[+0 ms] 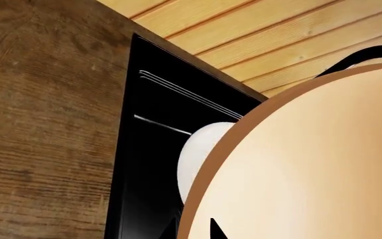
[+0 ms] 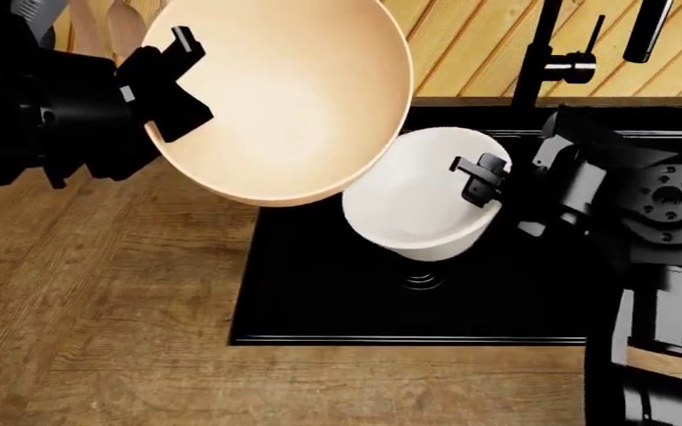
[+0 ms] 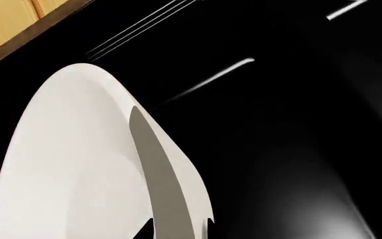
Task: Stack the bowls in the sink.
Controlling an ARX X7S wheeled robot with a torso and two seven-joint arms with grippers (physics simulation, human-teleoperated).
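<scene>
My left gripper (image 2: 173, 67) is shut on the rim of the peach-tan bowl (image 2: 281, 98), holding it tilted in the air above the sink's left edge; the bowl fills much of the left wrist view (image 1: 310, 159). My right gripper (image 2: 481, 177) is shut on the right rim of the white bowl (image 2: 418, 200), held tilted just over the drain of the black sink (image 2: 317, 293). The tan bowl overlaps the white bowl's upper left rim in the head view. The white bowl also shows in the left wrist view (image 1: 201, 149) and the right wrist view (image 3: 71, 164).
A black faucet (image 2: 545, 53) rises behind the sink. A wooden countertop (image 2: 92, 302) runs to the left and front. A wood-plank wall (image 2: 460, 44) stands behind. My right arm's body (image 2: 649, 213) covers the sink's right side.
</scene>
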